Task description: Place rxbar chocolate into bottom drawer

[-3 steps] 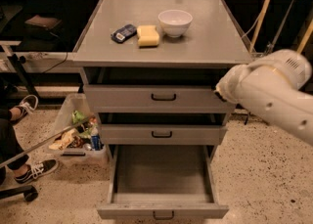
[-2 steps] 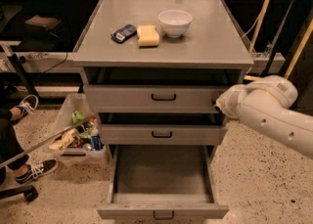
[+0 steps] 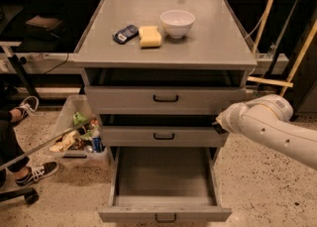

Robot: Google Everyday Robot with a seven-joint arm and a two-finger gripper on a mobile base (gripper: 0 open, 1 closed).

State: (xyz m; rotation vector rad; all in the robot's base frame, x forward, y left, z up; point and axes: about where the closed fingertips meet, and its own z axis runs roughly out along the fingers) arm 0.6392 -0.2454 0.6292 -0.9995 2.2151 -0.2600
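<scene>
The bottom drawer [image 3: 163, 179] of the grey cabinet is pulled open, and its plain grey interior holds nothing I can see. The rxbar chocolate seems to be in my shut gripper. My white arm [image 3: 270, 124] reaches in from the right. Its end, with the gripper [image 3: 217, 127], is at the right edge of the middle drawer [image 3: 163, 136], above the open drawer's right side. Only a small dark part shows there.
On the cabinet top [image 3: 208, 47] lie a dark blue wrapped snack bar, a yellow sponge block [image 3: 150, 36] and a white bowl [image 3: 177, 23]. A bin of trash [image 3: 79, 137] and a person's shoes [image 3: 27, 107] are at the left. Wooden sticks [image 3: 297, 57] lean at the right.
My arm has dropped from the top drawer's level to the middle drawer's level, at the cabinet's right side. The things on the cabinet top have not moved.
</scene>
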